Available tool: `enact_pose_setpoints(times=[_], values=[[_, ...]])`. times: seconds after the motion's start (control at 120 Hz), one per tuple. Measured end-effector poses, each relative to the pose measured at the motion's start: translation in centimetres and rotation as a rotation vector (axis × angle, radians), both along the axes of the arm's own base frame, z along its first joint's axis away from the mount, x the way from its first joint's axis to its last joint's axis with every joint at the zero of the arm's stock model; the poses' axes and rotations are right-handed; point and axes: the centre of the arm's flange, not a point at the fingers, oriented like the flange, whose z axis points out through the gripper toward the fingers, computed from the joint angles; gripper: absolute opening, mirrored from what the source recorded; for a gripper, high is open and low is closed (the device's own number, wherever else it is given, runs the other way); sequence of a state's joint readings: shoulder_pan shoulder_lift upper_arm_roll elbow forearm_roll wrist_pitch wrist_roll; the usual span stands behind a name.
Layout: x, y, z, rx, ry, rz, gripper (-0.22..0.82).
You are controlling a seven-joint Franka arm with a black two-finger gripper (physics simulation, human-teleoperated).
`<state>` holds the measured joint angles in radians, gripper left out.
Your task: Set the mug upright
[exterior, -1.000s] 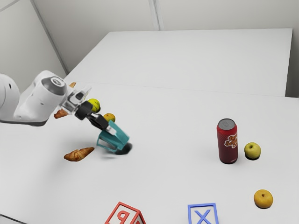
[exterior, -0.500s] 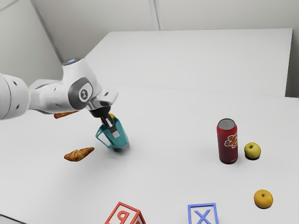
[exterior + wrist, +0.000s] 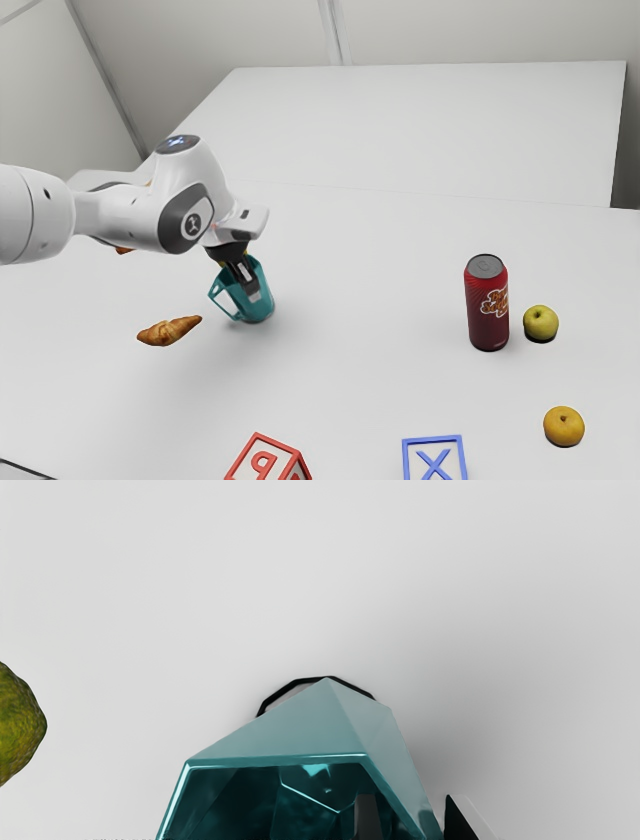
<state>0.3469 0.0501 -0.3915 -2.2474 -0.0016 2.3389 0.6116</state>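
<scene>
The teal mug stands nearly upright on the table, tilted slightly toward the exterior view's left, its handle on that side. My gripper reaches down into it from above, a finger against its outer face. In the wrist view the mug shows its open mouth and faceted side. The gripper has one finger inside the mouth and the other outside, shut on the mug's wall. A dark curved outline shows past the mug's base.
A croissant lies near the mug; a yellow-green fruit is beside it. Farther off are a red can, a green apple, an orange fruit, a red block and a blue block.
The hand has swung from a slanted pose to a steeper one and shifted toward the exterior view's right. The mug has turned with it from strongly tilted to nearly upright.
</scene>
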Motion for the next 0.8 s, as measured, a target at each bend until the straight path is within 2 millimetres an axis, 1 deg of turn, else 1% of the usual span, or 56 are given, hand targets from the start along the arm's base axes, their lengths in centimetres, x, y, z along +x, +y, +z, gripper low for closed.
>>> enact_pose_setpoints(times=[0.058, 0.125, 0.192, 0.342, 0.458, 0.5, 0.575, 0.642, 0.708, 0.758, 0.8], values=[[0.1, 0.0, 0.2, 0.002, -0.004, 0.009, 0.21], [0.1, 0.0, 0.6, 0.004, -0.009, 0.017, 0.3], [0.2, -0.1, 1.9, 0.012, -0.029, 0.025, 0.38], [0.3, -0.6, 6.6, 0.037, -0.098, 0.035, 0.48], [0.5, -2.8, 9.8, 0.045, -0.13, 0.011, 0.53], [0.7, -3.0, 10.9, 0.044, -0.138, 0.017, 0.54], [2.0, -2.6, 14.0, 0.032, -0.145, 0.071, 0.56], [2.4, -1.8, 15.4, 0.028, -0.124, 0.133, 0.57], [2.8, -1.4, 17.7, 0.021, -0.114, 0.191, 0.58], [3.0, -1.2, 19.9, 0.017, -0.116, 0.23, 0.59], [3.1, -1.0, 22.4, 0.011, -0.122, 0.259, 0.59]])
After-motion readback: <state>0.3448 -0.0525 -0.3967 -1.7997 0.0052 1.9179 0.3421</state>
